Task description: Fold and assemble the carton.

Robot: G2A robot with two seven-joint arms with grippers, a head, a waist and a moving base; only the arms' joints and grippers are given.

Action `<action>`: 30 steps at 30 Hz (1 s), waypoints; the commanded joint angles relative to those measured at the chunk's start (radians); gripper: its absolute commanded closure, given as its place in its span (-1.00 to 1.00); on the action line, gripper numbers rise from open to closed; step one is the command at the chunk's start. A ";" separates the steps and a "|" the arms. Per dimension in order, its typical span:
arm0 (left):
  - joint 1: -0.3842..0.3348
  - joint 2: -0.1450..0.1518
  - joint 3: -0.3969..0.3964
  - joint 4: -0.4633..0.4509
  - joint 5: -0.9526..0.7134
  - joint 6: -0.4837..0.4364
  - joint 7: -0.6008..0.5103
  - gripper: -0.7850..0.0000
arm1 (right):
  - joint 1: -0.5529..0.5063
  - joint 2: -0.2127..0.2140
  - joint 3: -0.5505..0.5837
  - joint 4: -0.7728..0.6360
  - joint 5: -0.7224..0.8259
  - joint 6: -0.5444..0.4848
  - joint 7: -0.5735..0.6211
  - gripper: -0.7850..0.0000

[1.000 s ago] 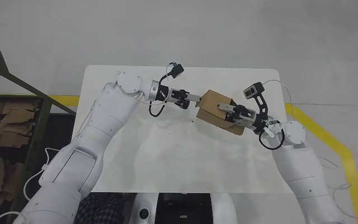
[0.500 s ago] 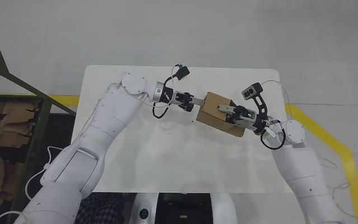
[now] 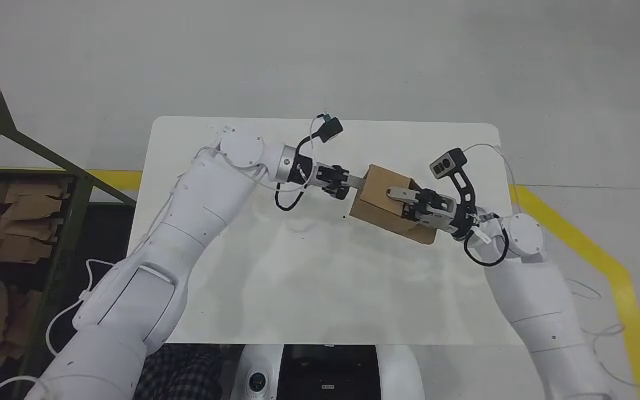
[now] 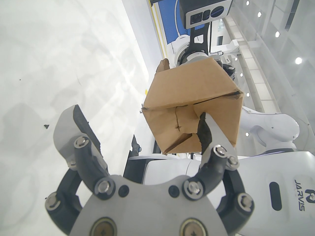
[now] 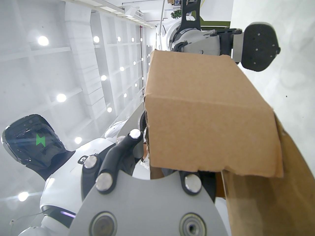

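Carton (image 3: 385, 200): brown cardboard, formed into a box, positioned between the two grippers over the table (image 3: 250, 290). Its underside is clear of the table.

Left gripper (image 3: 352, 184): jaws spread wide, nothing held. The carton's end face lies directly ahead of it. One fingertip (image 4: 204, 124) presses on the folded flaps (image 4: 182, 124) of that face, close to where they meet. The other finger (image 4: 76, 121) stands well clear to the side, over bare table, touching nothing. The flaps are folded in but creased, and a narrow gap shows along one edge of the end face.

Right gripper (image 3: 413, 203): at the carton's opposite end, closed on the carton's wall. The cardboard edge runs between its fingers. One finger (image 5: 128, 143) is visible on one side of the wall; the other is hidden behind cardboard. The box body extends straight ahead of this gripper, and a loose flap (image 5: 265, 192) stands open just beside it.

Beyond the carton's far end, as seen from the right wrist, the left gripper's free black pad (image 5: 258, 46) sits beside the box and apart from the cardboard.
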 commanded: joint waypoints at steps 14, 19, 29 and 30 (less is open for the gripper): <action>-0.011 -0.007 0.017 0.000 -0.004 -0.003 -0.001 -1.00 | 0.002 -0.003 -0.004 0.015 0.019 -0.003 0.008 1.00; -0.015 -0.010 0.022 0.002 -0.006 -0.003 0.000 -1.00 | 0.002 -0.003 -0.003 0.019 0.025 -0.002 0.011 1.00; -0.019 -0.012 0.028 0.009 0.006 -0.003 0.010 -1.00 | 0.012 -0.005 -0.005 0.046 0.029 0.000 0.015 1.00; -0.018 -0.011 0.027 0.010 0.009 -0.003 0.012 -1.00 | 0.014 -0.005 -0.005 0.049 0.029 -0.001 0.017 1.00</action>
